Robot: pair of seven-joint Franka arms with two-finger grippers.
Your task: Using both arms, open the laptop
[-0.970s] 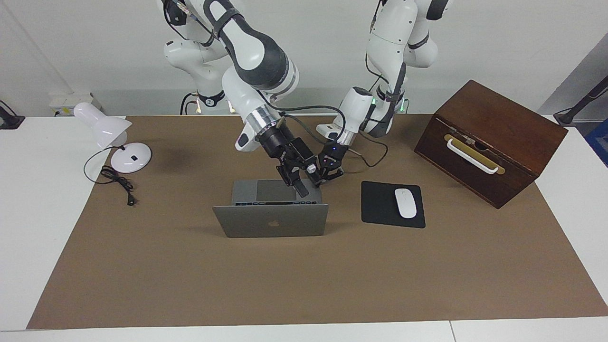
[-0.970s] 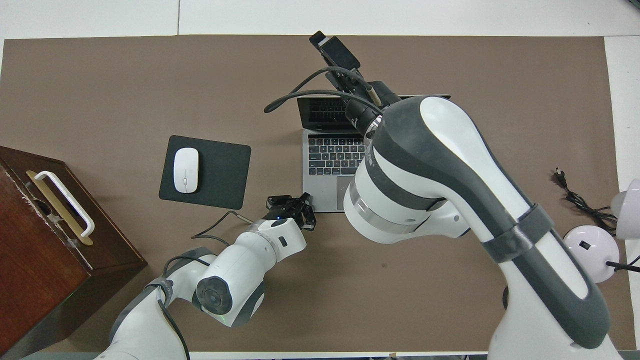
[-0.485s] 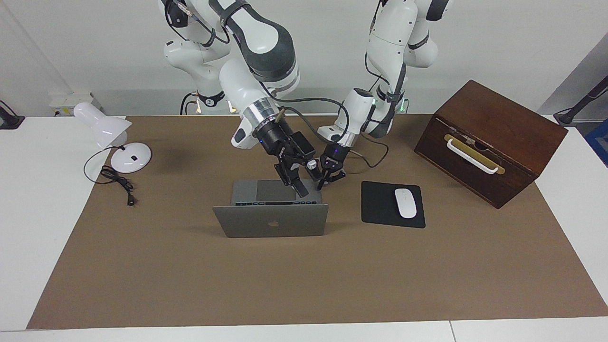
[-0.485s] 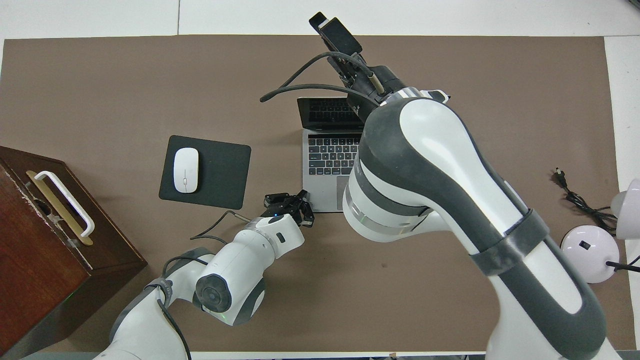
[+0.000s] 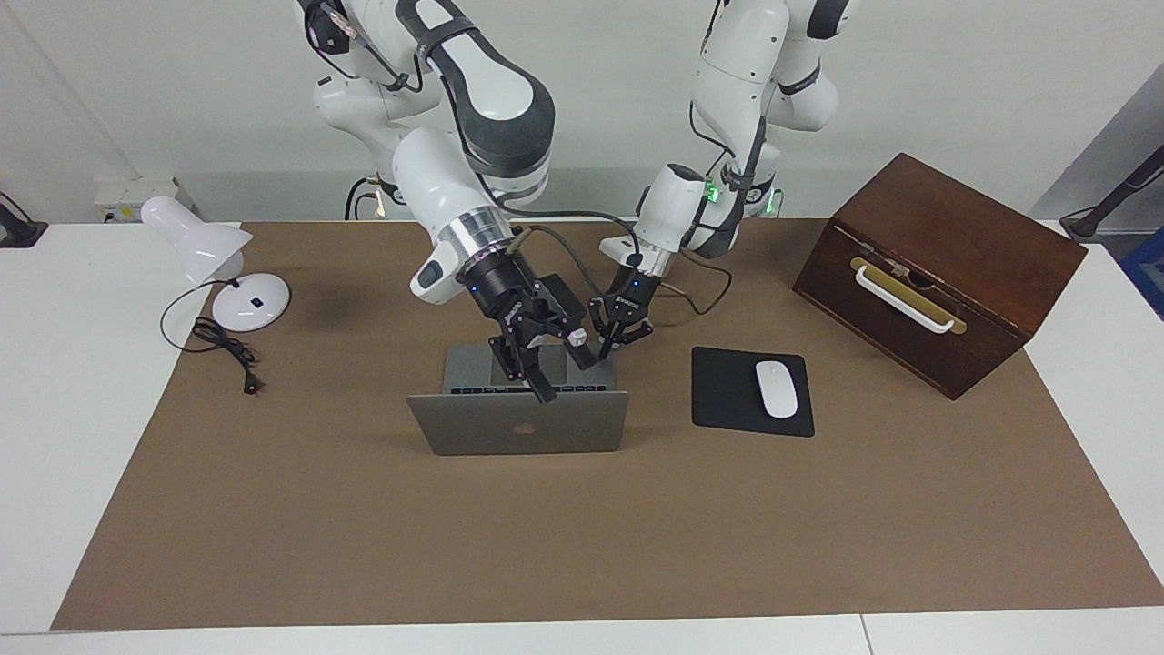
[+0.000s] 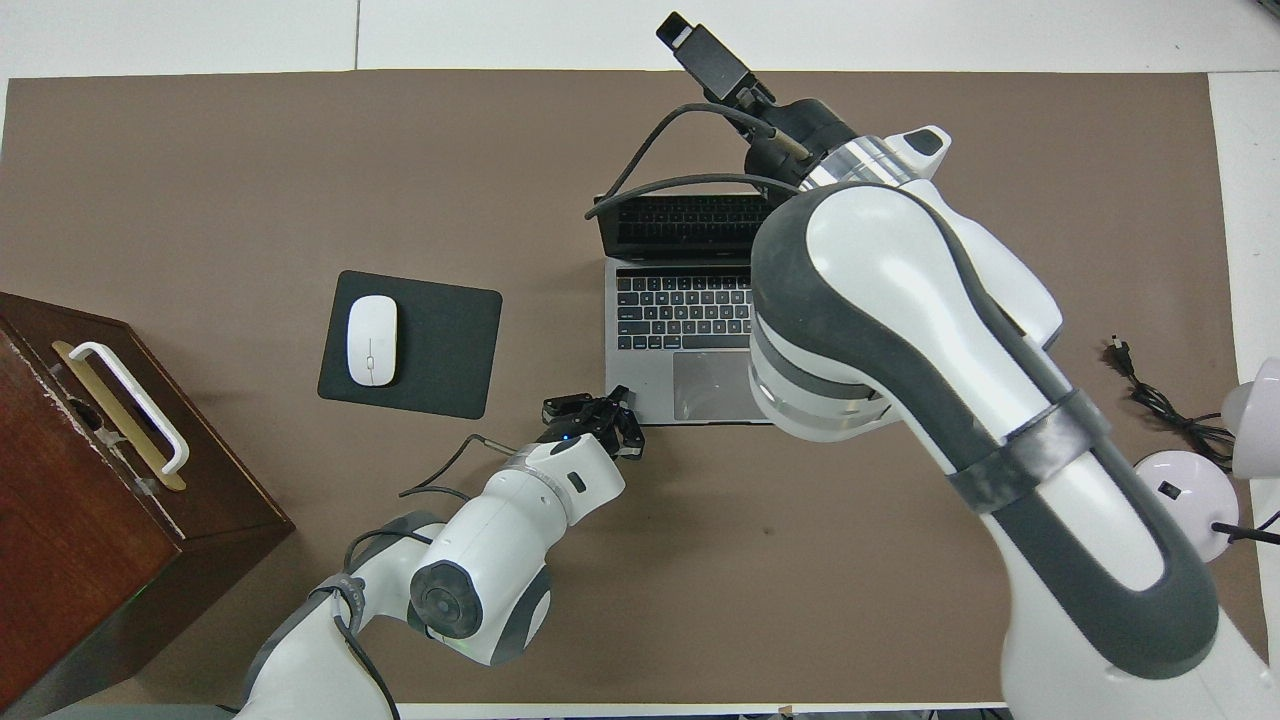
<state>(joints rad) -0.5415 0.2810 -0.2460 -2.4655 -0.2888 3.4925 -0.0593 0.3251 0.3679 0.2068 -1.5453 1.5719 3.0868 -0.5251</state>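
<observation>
Brown matte mat (image 5: 364, 537) covers a white table (image 5: 55, 437), plain white wall at the robots' end. Laptop (image 5: 518, 423), thin silver-grey slab with a dark apple logo, sits mid-mat, lid raised to roughly upright, grey keyboard deck (image 6: 680, 310) and trackpad toward the robots.

Left gripper (image 5: 607, 347) is fully closed, tips together, at the deck's corner nearest the robots toward the left arm's end; contact with the deck looks likely but I can't confirm it. Right gripper (image 5: 536, 382) is over the keyboard by the lid's top edge, fully open and clear of the lid.

Black flat mouse pad (image 5: 751, 391) with a white rounded mouse (image 5: 777, 388) lies beside the laptop toward the left arm's end, dark wooden box (image 5: 937, 273) with a white handle past it. White desk lamp (image 5: 223, 273) and black cord (image 5: 223, 350) at the right arm's end. Wide bare mat farther from the robots than the laptop.
</observation>
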